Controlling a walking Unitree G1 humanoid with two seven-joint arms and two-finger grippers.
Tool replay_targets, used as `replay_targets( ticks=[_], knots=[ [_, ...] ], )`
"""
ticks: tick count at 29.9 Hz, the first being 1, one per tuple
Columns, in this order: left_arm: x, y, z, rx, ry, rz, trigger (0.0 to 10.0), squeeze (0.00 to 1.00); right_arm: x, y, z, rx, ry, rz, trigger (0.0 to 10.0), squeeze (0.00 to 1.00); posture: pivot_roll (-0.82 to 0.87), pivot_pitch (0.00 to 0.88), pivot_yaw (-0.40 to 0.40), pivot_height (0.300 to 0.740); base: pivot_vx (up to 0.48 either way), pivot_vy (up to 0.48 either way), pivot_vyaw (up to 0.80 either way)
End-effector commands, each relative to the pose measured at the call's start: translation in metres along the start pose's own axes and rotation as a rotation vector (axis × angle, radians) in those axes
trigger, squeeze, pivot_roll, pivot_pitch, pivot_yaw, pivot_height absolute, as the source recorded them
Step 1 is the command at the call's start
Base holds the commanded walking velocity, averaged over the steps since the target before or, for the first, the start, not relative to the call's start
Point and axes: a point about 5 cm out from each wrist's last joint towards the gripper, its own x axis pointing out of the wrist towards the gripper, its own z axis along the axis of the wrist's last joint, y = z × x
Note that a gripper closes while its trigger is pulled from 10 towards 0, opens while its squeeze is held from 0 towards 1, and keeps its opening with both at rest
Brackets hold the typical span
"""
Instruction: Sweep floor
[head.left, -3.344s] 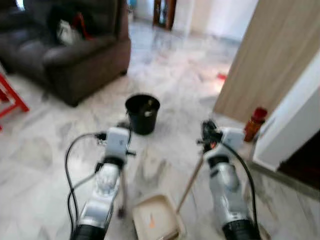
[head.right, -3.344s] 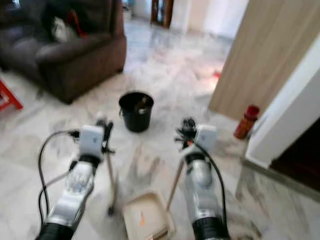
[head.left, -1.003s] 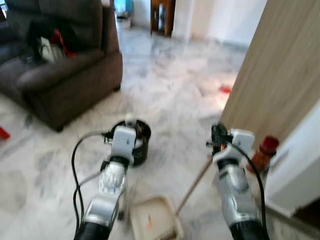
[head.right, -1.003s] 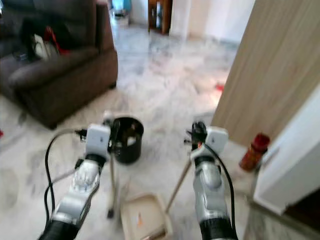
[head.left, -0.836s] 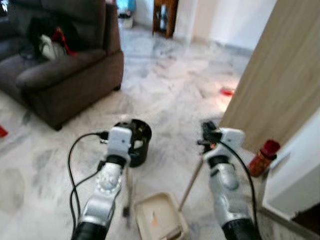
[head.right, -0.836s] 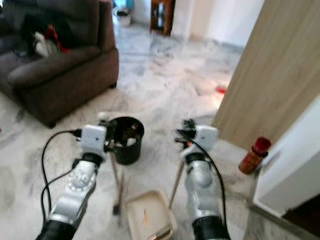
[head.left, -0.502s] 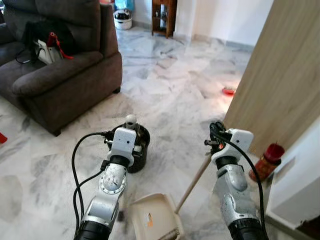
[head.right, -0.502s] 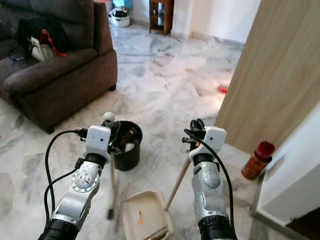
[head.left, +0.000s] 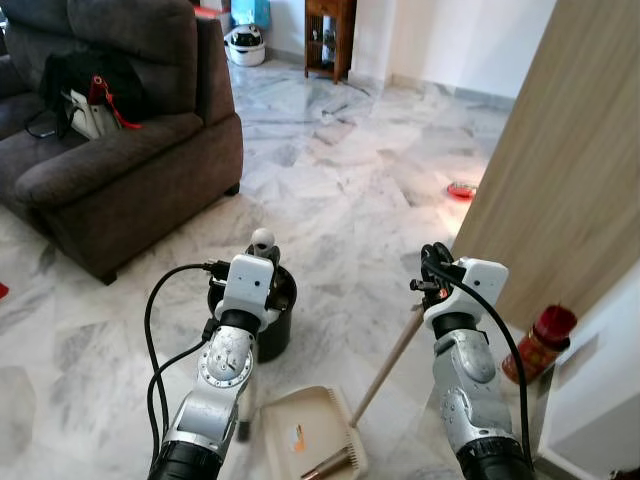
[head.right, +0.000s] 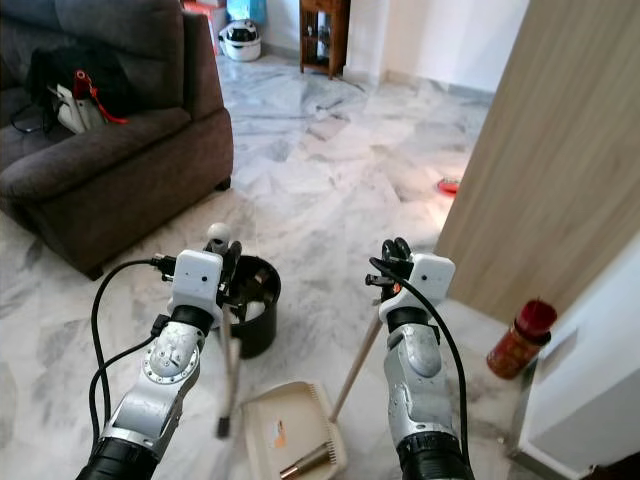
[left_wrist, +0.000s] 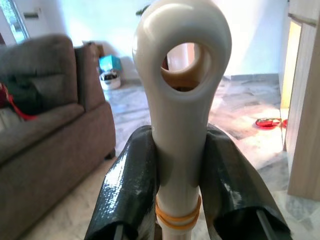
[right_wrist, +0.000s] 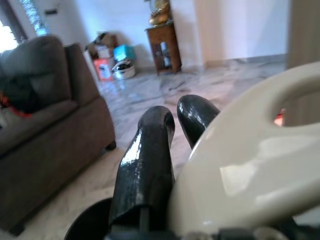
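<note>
My left gripper (head.right: 224, 268) is shut on the white broom handle (left_wrist: 182, 100), just below its looped top end. The broom pole (head.right: 228, 380) runs down to the marble floor. My right gripper (head.left: 432, 265) is shut on the cream grip (right_wrist: 250, 170) of the dustpan's long handle (head.left: 385, 365). The cream dustpan (head.left: 305, 440) lies on the floor between my arms, with an orange scrap and a brown stick in it. A black bin (head.right: 258, 300) stands right behind the left gripper, with something white inside.
A dark brown sofa (head.left: 120, 150) with a bag (head.left: 85, 95) stands at the far left. A wooden panel (head.left: 560, 150) and a white cabinet close off the right, with a red bottle (head.left: 540, 340) at their foot. A red dish (head.left: 462, 188) lies further off.
The view has shifted and the blur has cleared, so the camera has moved; the bin now sits closer under my left arm. Both grippers keep their hold.
</note>
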Motion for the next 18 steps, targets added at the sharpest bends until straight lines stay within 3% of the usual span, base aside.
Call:
replay_targets(
  ticks=[1, 9, 11, 18],
  knots=[
    [0.004, 0.003, 0.013, 0.031, -0.069, 0.001, 10.0, 0.00, 0.004, 0.005, 0.008, 0.016, -0.037, 0.011, 10.0, 0.00, 0.06, 0.000, -0.013, 0.740, 0.000, 0.000, 0.00],
    [0.004, 0.002, 0.014, 0.034, -0.068, -0.003, 10.0, 0.00, 0.005, 0.001, 0.009, -0.001, -0.043, -0.019, 10.0, 0.00, 0.06, 0.000, -0.012, 0.740, 0.000, 0.000, 0.00],
    [0.004, 0.001, 0.013, 0.032, -0.063, -0.009, 10.0, 0.00, 0.006, -0.001, 0.011, -0.046, -0.051, -0.029, 10.0, 0.00, 0.06, 0.000, -0.011, 0.740, 0.000, 0.000, 0.00],
    [-0.002, -0.013, 0.004, 0.022, -0.021, -0.113, 10.0, 0.00, 0.014, -0.014, 0.024, -0.098, -0.111, -0.132, 10.0, 0.00, 0.06, 0.000, -0.010, 0.740, 0.000, 0.000, 0.00]
  ],
)
